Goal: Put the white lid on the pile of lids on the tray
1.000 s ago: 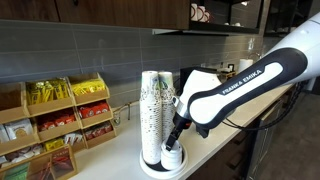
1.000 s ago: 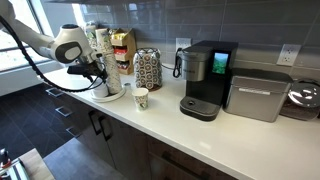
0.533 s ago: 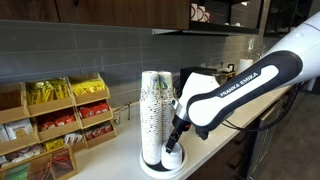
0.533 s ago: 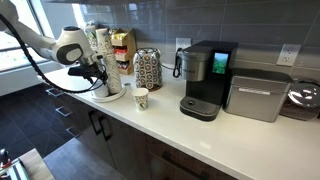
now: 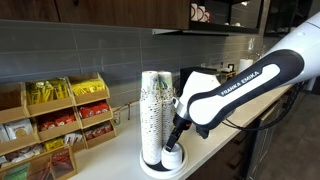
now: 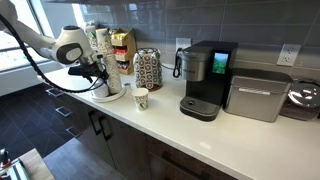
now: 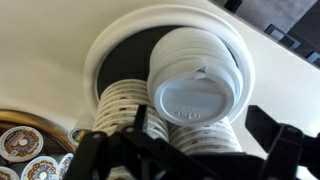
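The white lid point(image 7: 195, 95) lies flat on top of the pile of lids point(image 7: 176, 42) on the round tray point(image 7: 108, 32). Two tall stacks of patterned paper cups point(image 7: 122, 105) stand on the same tray. My gripper point(image 7: 180, 132) hangs right over the pile with its fingers spread wider than the lid and not touching it. In both exterior views the gripper point(image 5: 176, 138) point(image 6: 100, 78) is low over the tray point(image 5: 158, 170), beside the cup stacks point(image 5: 153, 110). The pile point(image 5: 172, 157) shows just under the fingers.
A wooden snack rack point(image 5: 50, 120) stands beside the tray. A small upright paper cup point(image 6: 141, 98), a patterned canister point(image 6: 148, 68) and a coffee machine point(image 6: 205, 80) stand further along the counter. A holder of coffee pods point(image 7: 25, 150) is close to the tray.
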Robot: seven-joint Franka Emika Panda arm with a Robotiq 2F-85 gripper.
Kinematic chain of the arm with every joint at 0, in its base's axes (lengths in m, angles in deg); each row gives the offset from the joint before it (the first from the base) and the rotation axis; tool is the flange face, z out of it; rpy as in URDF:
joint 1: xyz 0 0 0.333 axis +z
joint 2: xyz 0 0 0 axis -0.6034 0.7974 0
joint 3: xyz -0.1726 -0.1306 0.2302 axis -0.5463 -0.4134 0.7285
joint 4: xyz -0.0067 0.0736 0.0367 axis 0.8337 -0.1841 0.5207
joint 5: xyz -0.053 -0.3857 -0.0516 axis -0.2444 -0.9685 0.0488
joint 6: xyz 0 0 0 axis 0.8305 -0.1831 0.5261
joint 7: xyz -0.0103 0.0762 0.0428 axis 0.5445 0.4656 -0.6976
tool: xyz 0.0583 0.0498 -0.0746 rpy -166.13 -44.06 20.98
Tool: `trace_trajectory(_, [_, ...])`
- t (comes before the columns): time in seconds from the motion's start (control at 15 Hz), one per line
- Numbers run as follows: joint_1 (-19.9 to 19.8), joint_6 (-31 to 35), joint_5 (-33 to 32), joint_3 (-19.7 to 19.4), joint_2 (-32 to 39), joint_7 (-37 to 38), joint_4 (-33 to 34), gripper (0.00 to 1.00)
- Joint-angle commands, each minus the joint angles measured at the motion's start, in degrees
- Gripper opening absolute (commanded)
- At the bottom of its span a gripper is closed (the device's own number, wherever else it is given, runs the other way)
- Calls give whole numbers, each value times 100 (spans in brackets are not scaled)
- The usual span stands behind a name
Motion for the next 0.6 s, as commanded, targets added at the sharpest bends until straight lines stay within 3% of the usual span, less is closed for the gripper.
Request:
trace_trajectory(0.0, [-112, -168, 86, 6, -381, -259, -290, 100])
trace_trajectory(0.2, [-123, -280, 158, -74, -721, -525, -567, 100])
trace_trajectory(0.53, [116, -141, 780, -484, -1520, -1677, -1259, 100])
